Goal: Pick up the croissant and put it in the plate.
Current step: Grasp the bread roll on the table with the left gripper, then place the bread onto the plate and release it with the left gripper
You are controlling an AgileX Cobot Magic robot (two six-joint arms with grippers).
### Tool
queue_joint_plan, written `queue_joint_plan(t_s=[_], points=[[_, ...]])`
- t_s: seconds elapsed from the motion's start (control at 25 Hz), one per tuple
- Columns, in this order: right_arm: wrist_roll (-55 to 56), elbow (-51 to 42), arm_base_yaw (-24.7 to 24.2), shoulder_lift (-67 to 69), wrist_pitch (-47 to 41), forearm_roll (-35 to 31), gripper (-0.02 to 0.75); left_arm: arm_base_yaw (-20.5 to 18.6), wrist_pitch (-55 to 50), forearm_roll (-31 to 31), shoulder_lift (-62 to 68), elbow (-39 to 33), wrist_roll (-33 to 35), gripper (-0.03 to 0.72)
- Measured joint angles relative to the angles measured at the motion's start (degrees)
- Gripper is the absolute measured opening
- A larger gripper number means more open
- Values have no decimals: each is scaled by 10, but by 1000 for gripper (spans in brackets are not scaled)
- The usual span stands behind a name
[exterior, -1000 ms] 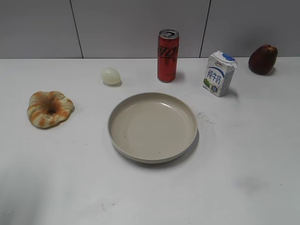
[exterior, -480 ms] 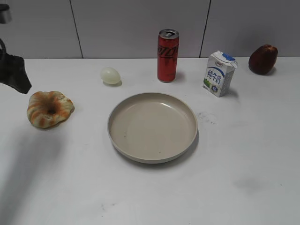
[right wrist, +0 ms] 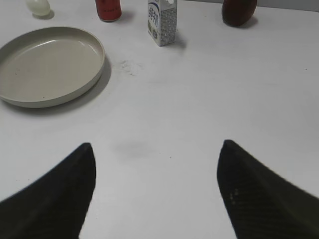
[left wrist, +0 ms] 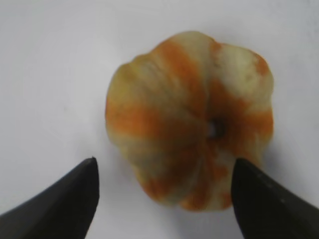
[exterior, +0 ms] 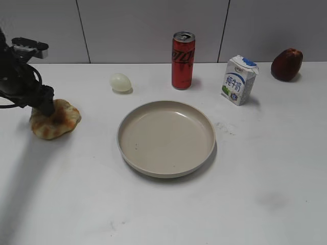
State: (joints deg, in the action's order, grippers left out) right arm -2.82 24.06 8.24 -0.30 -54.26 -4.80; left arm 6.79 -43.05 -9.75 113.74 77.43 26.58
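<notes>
Left tool [exterior: 48, 108] has descended onto the croissant [exterior: 60, 121].

White table against a grey panelled wall.
The table [exterior: 265, 168] is matte white, with faint grey scuffs right of centre and near the front edge. The wall [exterior: 148, 28] behind consists of pale grey panels divided by thin dark vertical seams. Lighting is even and diffuse; soft shadows fall on the table's left side.
</notes>
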Motion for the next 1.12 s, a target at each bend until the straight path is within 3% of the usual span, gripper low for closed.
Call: queue_joint_plan(t_s=[0.4,0.52,0.72,0.8,1.0,1.12], points=[[0,0,0,0,0,0,572,0,-14,1,84,51,0,601],[0,0,0,0,0,0,572,0,-17,-3,86,52,0,516],[0,0,0,0,0,0,572,-2,-26,-7,85,53,0,229],[0,0,0,0,0,0,572,0,-36,-7,74,53,0,212],[0,0,0,0,0,0,572,42,-47,-6,15,53,0,212],[0,0,0,0,0,0,572,103,-43,-9,-16,53,0,212]])
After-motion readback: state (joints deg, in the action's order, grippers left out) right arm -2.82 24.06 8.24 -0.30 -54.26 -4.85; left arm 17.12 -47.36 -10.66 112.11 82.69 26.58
